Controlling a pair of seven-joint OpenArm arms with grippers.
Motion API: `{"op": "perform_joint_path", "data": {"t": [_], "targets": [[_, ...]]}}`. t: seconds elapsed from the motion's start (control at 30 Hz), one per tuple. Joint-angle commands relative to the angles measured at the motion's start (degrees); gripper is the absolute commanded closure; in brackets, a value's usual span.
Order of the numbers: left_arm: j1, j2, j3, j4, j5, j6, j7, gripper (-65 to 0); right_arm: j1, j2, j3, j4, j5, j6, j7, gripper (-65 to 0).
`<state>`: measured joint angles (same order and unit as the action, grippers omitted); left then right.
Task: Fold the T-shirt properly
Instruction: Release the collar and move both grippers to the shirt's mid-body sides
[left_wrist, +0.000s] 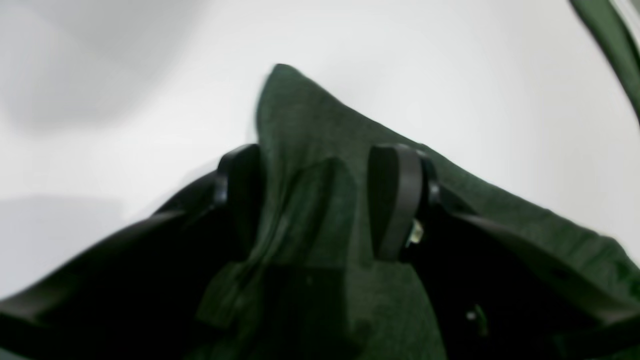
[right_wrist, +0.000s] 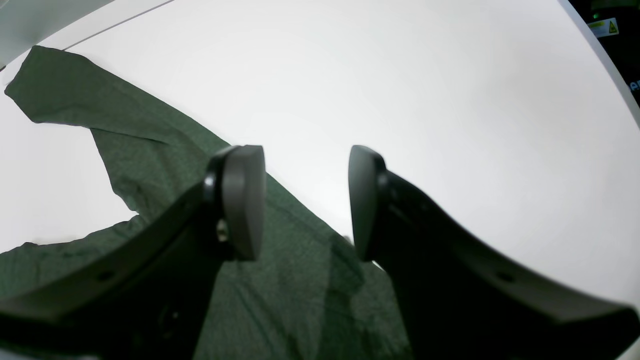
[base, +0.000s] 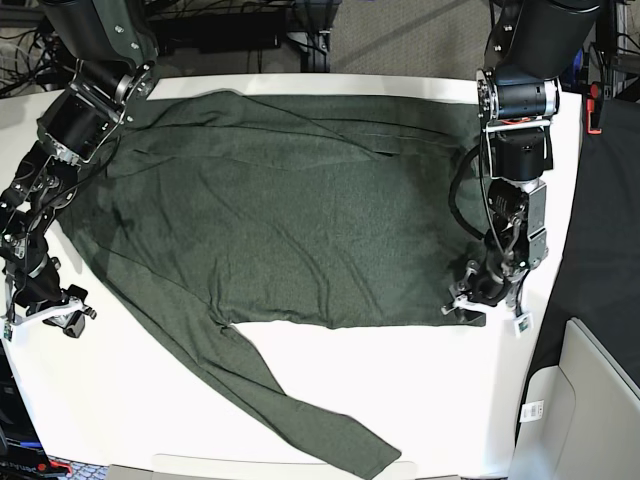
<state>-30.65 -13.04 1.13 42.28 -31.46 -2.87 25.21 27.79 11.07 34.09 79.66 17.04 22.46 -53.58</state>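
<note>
- White flat surface carries everything; the large dark olive-green heathered knit long-sleeved T-shirt lies spread across most of it, body flat, 1 sleeve trailing diagonally toward the near edge, upper part rumpled with a few ridges along the far edge.
- Step in hand, as I judge it: the very start of folding. No fold shows yet; both arms sit at opposite side edges of the shirt, apparently taking hold for the first fold.
- Left gripper, on the base view's right: jaws spread, with a hem corner of the green fabric lying flat beneath and between them. The pads flank the cloth with a gap on at least 1 side, so it is not pinching firmly.
- Right gripper, on the base view's left: jaws spread, nothing between them, hovering over the shirt's edge where cloth meets bare white surface.
- Next move, by my reckoning: the left must close on the flat-lying hem corner between its jaws, the right must drop to the hem and pinch, then both lift together and carry the edge across evenly. Thin soft knit will likely sag and drag, so the loose sleeve wants tucking in first.
- Writing: a small yellow warning sticker in the right wrist view's corner and small white tags beside the surface, all too small to read. The shirt bears no print.
</note>
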Motion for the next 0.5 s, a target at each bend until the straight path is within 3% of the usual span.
{"op": "perform_joint_path", "data": {"t": [0.0, 0.13, 0.33, 0.47], "targets": [[-0.3, 0.0, 2.3, 0.4, -0.2, -0.2, 1.2, -32.4, 1.9, 0.7, -0.1, 1.2, 1.0, 0.2, 1.5, -27.2], [0.0, -0.2, 7.8, 0.4, -0.2, -0.2, 0.5, -25.3, 1.9, 0.7, -0.1, 1.1, 1.0, 0.2, 1.5, -27.2], [-0.1, -0.4, 9.0, 0.4, -0.2, -0.2, -2.0, -0.2, 1.9, 0.8, -0.1, 0.8, 0.9, 0.2, 1.5, -27.2], [0.2, -1.4, 8.5, 3.4, -0.2, -0.1, -1.8, -0.1, 1.9, 1.0, -0.1, 0.7, 0.6, 0.2, 1.5, -27.2]]}}
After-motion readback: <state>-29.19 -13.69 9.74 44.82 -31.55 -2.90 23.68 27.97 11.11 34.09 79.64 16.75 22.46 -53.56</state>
